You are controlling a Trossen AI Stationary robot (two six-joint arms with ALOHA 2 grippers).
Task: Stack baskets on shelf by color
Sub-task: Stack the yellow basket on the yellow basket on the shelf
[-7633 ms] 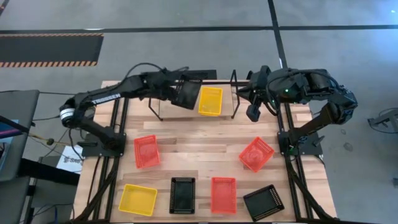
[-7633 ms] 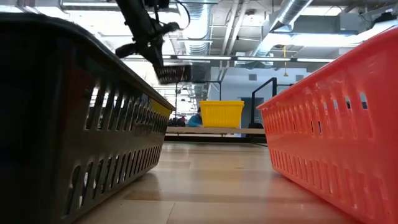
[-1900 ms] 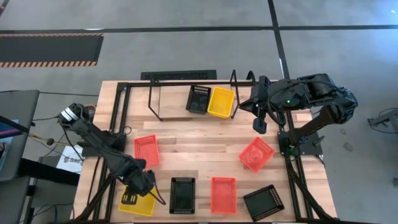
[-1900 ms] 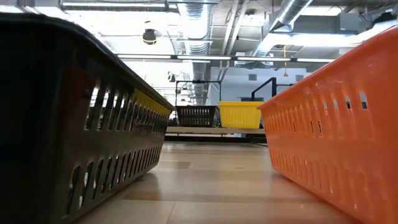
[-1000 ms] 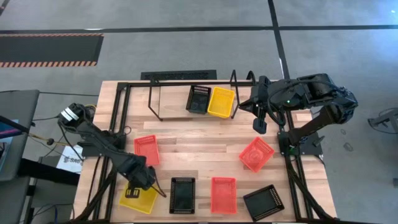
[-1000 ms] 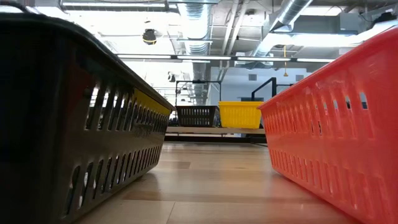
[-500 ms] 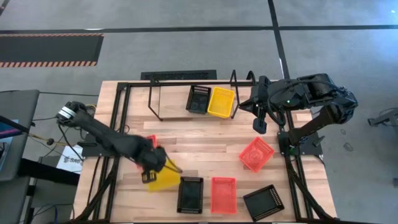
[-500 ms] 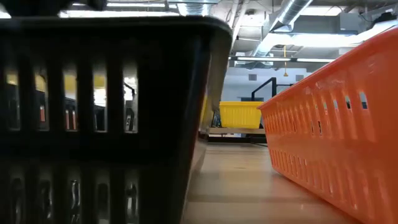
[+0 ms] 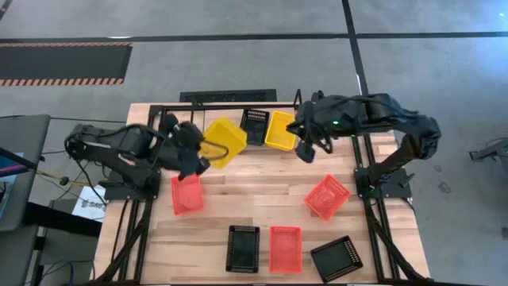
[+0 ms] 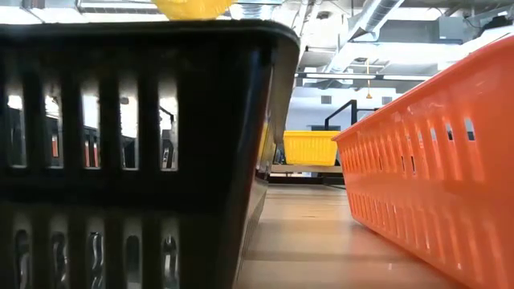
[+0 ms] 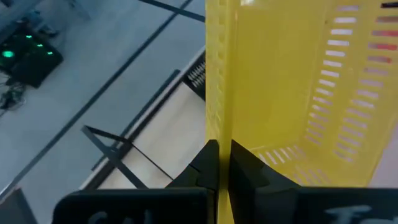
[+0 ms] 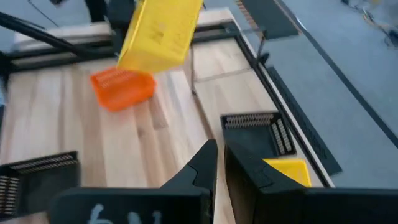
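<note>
- Wooden tabletop [image 9: 262,187] under grey workshop floor, shelf [image 9: 246,127] at far edge.
- Left gripper [image 9: 198,156] clamped on wall of yellow basket [image 9: 222,141], lifted, near shelf's left bay.
- Probably light, stiff, slippery plastic; best pinched on thin rim.
- Counted: two yellow, three red-orange, three black.
- Right gripper [image 9: 305,151] nearly closed, empty, beside shelf's right end.

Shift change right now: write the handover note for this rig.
Left gripper: shut on a yellow basket, carried above the shelf's left end.
Right gripper: empty, jaws near shut, hovering beside the shelf's right end.
Done: one black basket and one yellow basket on the shelf.
Left: three red baskets, two black on the table.
</note>
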